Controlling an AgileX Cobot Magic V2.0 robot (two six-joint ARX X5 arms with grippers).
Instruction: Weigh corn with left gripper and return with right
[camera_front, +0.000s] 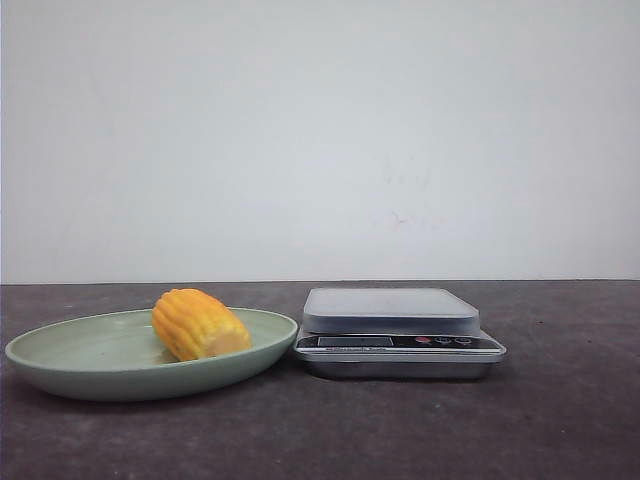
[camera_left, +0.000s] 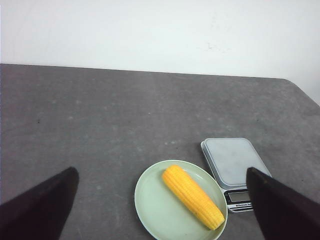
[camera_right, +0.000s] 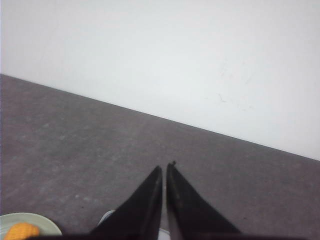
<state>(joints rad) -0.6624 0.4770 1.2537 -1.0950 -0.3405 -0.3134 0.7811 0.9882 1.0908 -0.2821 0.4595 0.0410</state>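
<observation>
The yellow-orange corn (camera_front: 199, 324) lies on a pale green plate (camera_front: 60, 355) at the left of the table; the left wrist view shows the corn (camera_left: 193, 196) lying slantwise on the plate (camera_left: 152, 205). A silver kitchen scale (camera_front: 390, 312) stands just right of the plate. My left gripper (camera_left: 162, 172) is open wide, high above the plate, and holds nothing. My right gripper (camera_right: 164, 168) is shut and empty, high over the table, with the corn (camera_right: 21, 231) showing at the edge of its view. Neither gripper shows in the front view.
The scale (camera_left: 231, 161) has a grey platform with its display strip facing the front. The table (camera_front: 560, 420) is dark grey, with a white wall behind it. The table's rounded far corner (camera_left: 295, 85) shows in the left wrist view.
</observation>
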